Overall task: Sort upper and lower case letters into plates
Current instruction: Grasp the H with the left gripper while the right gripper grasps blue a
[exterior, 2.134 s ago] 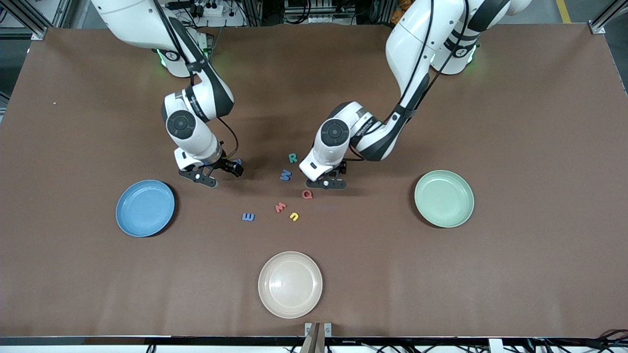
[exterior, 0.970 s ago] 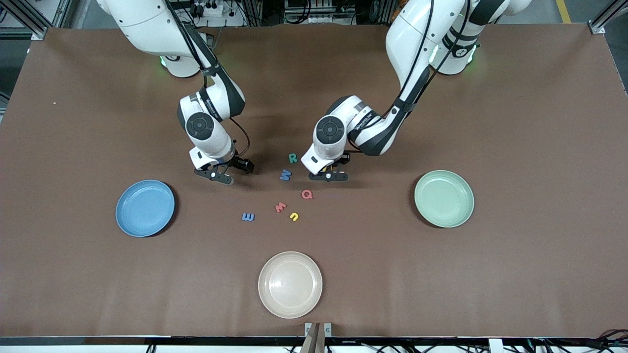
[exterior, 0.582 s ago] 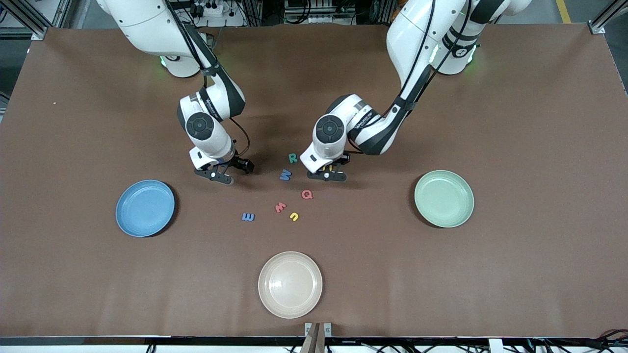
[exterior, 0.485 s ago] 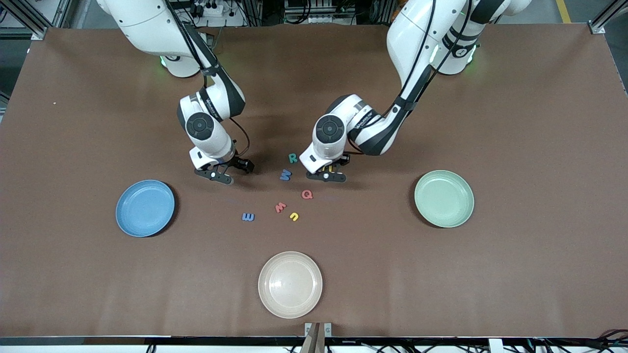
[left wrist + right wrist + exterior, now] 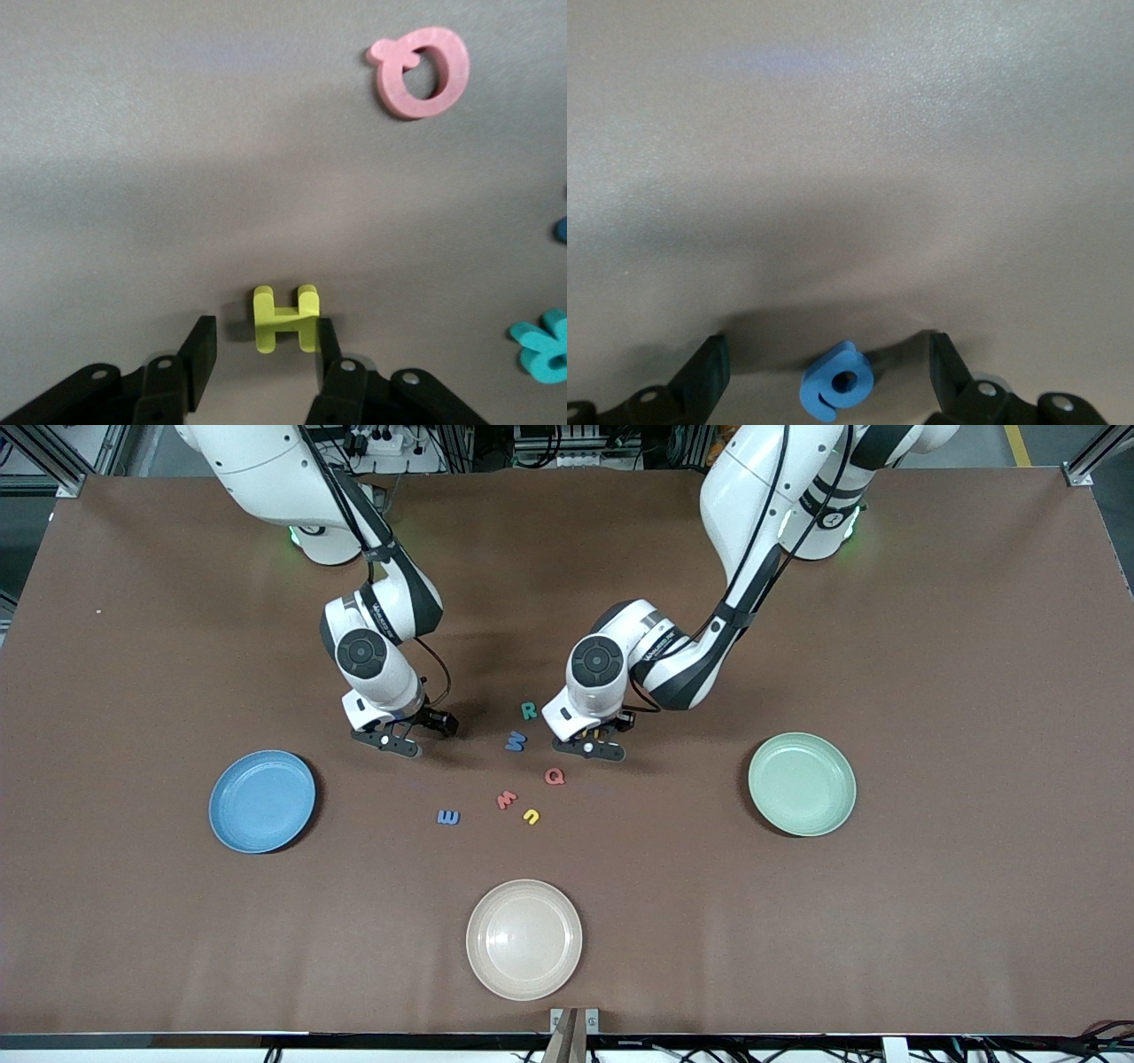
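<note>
My left gripper (image 5: pixel 266 341) is down at the table and open around a yellow H (image 5: pixel 285 319). One finger touches the H's side; the other stands apart from it. My right gripper (image 5: pixel 828 354) is wide open, low over the table, with a small blue letter (image 5: pixel 837 392) lying between its fingers, touching neither. Loose on the table are a teal R (image 5: pixel 529 710), blue W (image 5: pixel 516 740), red Q (image 5: pixel 555 777), red M (image 5: pixel 506 799), a yellow letter (image 5: pixel 532 816) and a blue E (image 5: pixel 448 817). The blue plate (image 5: pixel 262 802) and the pale green plate (image 5: pixel 802 784) hold nothing.
A cream plate (image 5: pixel 524 939) lies nearest the front camera, also holding nothing. The two grippers (image 5: pixel 415 735) (image 5: pixel 602 737) stand on either side of the letter cluster, with the R and W between them.
The right gripper moved slightly down and toward the table's middle, over the blue letter, then held still. The left gripper shifted slightly around the yellow H.
</note>
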You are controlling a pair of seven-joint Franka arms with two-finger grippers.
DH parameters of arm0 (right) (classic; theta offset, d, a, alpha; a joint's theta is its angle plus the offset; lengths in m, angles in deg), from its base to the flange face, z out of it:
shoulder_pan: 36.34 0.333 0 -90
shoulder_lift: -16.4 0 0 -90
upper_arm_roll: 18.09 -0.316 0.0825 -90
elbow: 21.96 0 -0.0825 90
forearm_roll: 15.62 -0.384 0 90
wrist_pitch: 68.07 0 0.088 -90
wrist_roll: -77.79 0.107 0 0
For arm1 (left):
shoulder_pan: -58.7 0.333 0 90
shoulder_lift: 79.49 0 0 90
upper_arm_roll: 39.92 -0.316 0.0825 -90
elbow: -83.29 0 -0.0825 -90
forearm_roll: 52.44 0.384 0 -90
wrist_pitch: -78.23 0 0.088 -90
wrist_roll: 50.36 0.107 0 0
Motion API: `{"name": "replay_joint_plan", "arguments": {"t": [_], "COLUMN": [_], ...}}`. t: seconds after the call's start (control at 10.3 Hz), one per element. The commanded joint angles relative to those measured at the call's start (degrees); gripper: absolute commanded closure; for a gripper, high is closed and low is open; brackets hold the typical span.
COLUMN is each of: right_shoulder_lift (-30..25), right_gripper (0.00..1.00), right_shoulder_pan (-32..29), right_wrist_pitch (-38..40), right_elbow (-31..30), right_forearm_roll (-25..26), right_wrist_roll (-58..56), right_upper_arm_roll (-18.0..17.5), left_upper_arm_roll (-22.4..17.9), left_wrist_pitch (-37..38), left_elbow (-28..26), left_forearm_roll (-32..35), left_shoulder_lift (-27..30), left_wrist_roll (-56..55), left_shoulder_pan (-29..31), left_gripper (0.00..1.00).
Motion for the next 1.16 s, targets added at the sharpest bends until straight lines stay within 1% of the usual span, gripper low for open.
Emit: {"name": "replay_joint_plan", "arguments": {"t": [0.0,0.29,0.68,0.78,0.87,0.97,1.07], "right_shoulder_lift": [-0.78,-0.87,-0.96,-0.96,-1.04,-1.04,-1.13], "right_gripper": [0.0,0.0,0.0,0.02,0.7,0.98,0.99], "right_shoulder_pan": [0.42,0.42,1.04,1.13,1.13,1.21,1.82], "right_wrist_pitch": [-0.26,-0.26,-0.26,-0.26,-0.35,-0.44,-0.35], "right_elbow": [-1.17,-1.35,-1.44,-1.52,-1.44,-1.44,-1.44], "right_forearm_roll": [-0.41,-0.41,-0.41,-0.41,-0.41,-0.41,-0.41], "right_wrist_roll": [1.06,1.06,1.59,1.59,2.02,3.16,3.26], "right_upper_arm_roll": [0.12,0.03,0.03,0.03,0.03,0.03,0.03], "left_upper_arm_roll": [-0.34,-0.34,-0.25,-0.25,-0.25,-0.25,-0.25], "left_wrist_pitch": [-1.43,-1.44,-1.26,-1.26,-1.26,-1.26,-1.26], "left_elbow": [0.66,0.74,2.15,2.33,2.33,2.24,2.15], "left_forearm_roll": [1.07,0.89,0.36,0.36,0.45,0.45,0.54], "left_shoulder_lift": [-1.18,-1.0,0.4,0.23,0.14,0.05,-0.04], "left_wrist_roll": [0.03,-0.32,-0.14,-0.14,-0.23,-0.32,-0.15], "left_shoulder_pan": [-0.27,-0.36,0.26,0.35,0.35,0.35,0.26], "left_gripper": [0.47,0.49,0.49,0.49,0.49,0.49,0.49]}}
